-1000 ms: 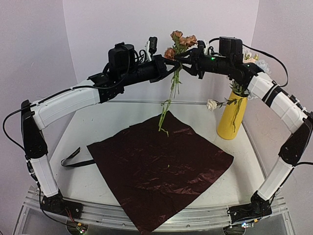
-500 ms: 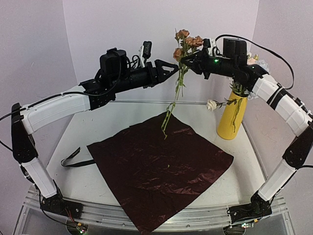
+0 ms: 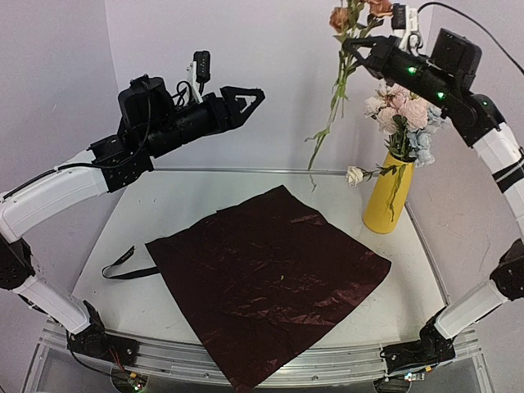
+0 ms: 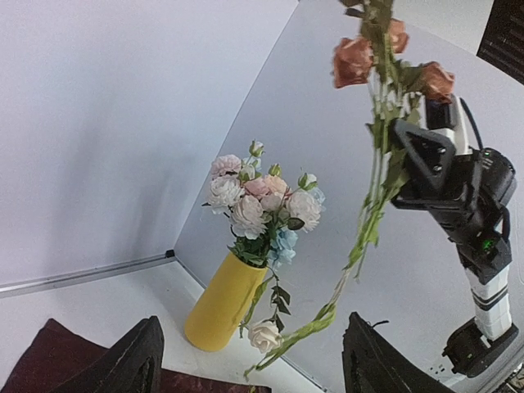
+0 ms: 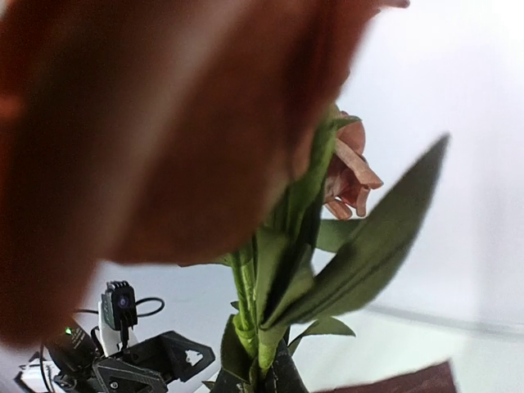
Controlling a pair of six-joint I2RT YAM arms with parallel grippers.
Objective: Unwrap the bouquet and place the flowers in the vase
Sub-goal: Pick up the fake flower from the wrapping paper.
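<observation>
The right gripper (image 3: pixel 354 42) pinches a thin green stem of rust-orange roses (image 3: pixel 334 90) high in the air.
It hangs near-upright, tip trailing left of the tall mustard-yellow matte vase (image 3: pixel 385 205), whose mouth lies below and to the right; the left gripper (image 3: pixel 246 97) stands spread and empty, well apart.

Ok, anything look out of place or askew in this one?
One cream-white rose lolls sideways out of the mustard-yellow vase, its head hanging beside the neck, below the upright bunch. Elsewhere nothing stands out: the right gripper holds the rust-orange roses aloft, dark red wrap flat.
</observation>
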